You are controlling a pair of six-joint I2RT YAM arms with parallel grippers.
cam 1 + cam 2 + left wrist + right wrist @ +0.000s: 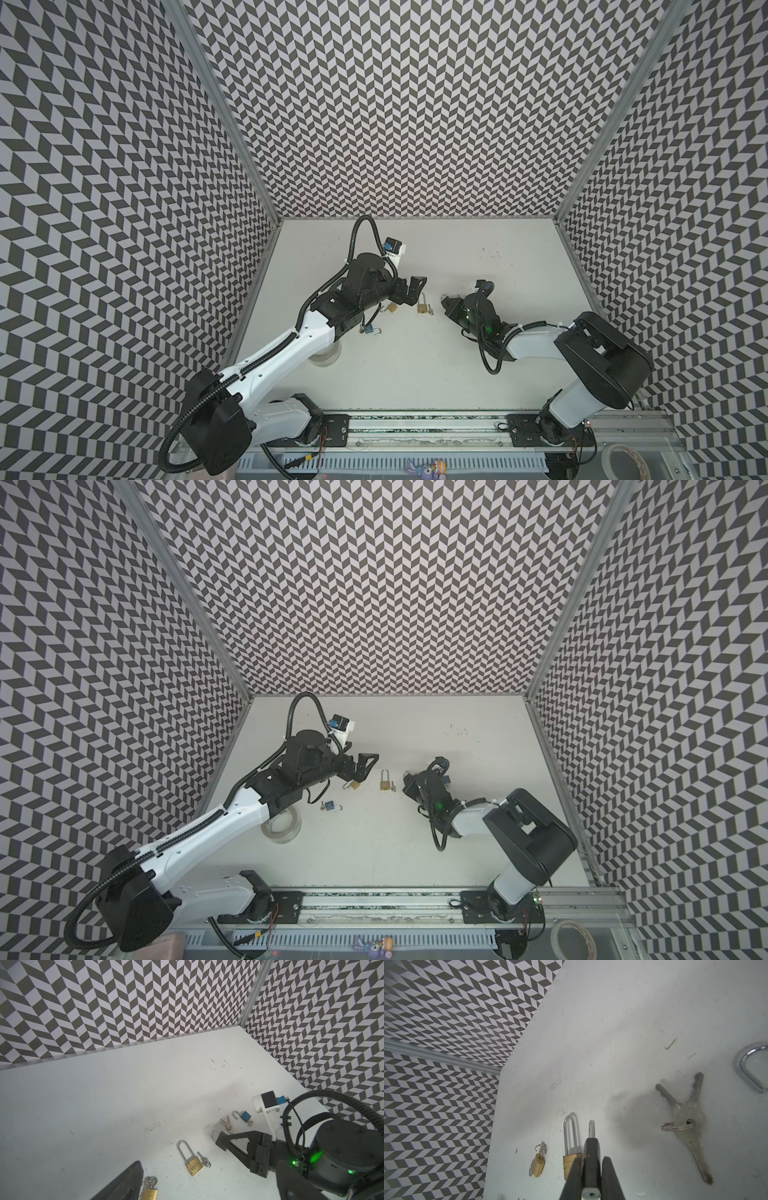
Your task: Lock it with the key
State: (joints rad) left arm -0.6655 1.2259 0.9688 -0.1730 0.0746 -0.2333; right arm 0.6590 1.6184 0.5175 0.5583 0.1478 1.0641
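Clamping a dark padlock [590, 1151] edge-on, the right gripper [592, 1162] was closed, the lock's silver shackle projecting past the fingertips. Position: over the table [415, 374], just right of a long-shackle brass padlock [422, 309] in both top views; that lock lay flat with a small key [204, 1161] beside it. Key bunch [687, 1118]: three keys on a ring, lay loose near the held lock. Left gripper [414, 291]: jaws stood wide apart and empty, near a small brass padlock [391, 308] with keys at its base.
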